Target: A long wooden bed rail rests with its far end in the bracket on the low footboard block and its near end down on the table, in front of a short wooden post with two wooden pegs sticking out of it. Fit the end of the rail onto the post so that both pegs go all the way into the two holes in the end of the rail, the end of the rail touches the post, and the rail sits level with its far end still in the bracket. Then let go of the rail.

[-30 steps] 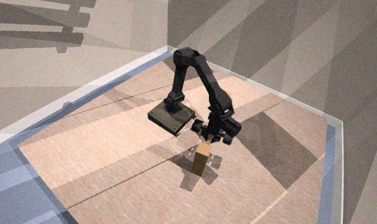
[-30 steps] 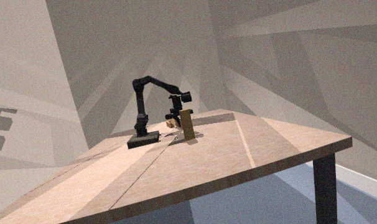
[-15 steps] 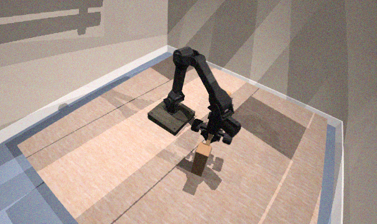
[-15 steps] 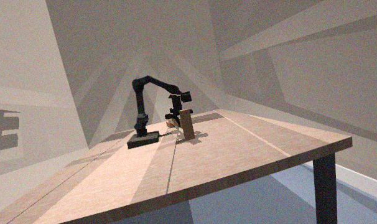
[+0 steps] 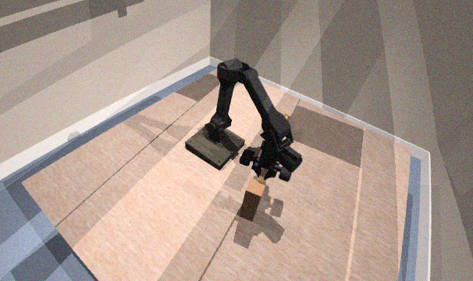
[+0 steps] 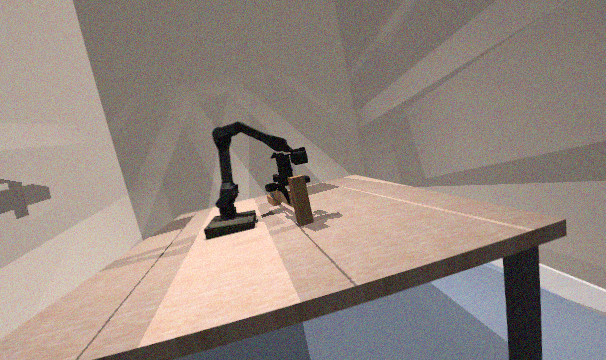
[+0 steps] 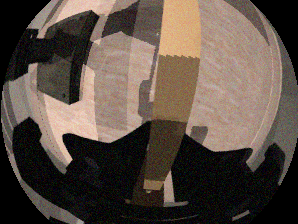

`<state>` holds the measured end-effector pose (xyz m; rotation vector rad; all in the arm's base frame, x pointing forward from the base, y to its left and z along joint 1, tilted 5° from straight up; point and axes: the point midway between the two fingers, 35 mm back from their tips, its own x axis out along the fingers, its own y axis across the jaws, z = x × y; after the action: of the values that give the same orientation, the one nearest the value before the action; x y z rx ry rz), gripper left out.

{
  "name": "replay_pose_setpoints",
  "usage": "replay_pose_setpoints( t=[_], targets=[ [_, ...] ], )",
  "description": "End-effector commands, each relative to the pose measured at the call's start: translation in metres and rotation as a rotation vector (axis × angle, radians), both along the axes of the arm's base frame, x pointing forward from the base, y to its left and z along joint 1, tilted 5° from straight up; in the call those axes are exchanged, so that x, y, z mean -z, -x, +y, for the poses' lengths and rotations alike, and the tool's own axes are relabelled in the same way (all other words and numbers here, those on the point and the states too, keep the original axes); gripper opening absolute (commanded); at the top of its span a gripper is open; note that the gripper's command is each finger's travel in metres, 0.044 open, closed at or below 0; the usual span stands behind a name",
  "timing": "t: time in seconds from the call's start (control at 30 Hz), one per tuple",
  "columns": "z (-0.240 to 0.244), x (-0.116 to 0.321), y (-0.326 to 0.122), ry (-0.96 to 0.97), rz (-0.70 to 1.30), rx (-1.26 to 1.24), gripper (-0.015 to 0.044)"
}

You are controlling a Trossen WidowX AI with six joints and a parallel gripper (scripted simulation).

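The wooden post [image 5: 253, 200] [image 6: 301, 201] stands upright on the table. My gripper [image 5: 263, 172] [image 7: 159, 125] is beside it, pointing down and shut on the rail. The long rail [image 7: 175, 90] runs between the fingers, away toward the top of the wrist view. Its near end is close to the post's upper part in the top view; whether they touch cannot be told. The pegs and holes are hidden. A small orange-brown part of what looks like the footboard block [image 5: 286, 116] [image 6: 274, 199] shows behind the arm; the rail's seat in the bracket cannot be seen.
The arm's dark base plate [image 5: 215, 146] [image 6: 231, 224] [image 7: 60, 80] sits on the table to one side of the rail. The wooden table [image 5: 135, 218] [image 6: 223, 280] carries the arm, with shadows and thin dark lines across its top.
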<state>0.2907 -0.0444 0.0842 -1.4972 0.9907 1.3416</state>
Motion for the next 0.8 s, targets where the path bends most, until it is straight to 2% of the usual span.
replay_pose_setpoints(
  t=[0.0,0.77],
  targets=[
    [-0.0001,-0.002,-0.0004,0.001,-0.008,-0.001,0.0],
    [-0.0025,-0.0027,-0.0005,0.001,-0.008,-0.001,0.0]
  ],
)
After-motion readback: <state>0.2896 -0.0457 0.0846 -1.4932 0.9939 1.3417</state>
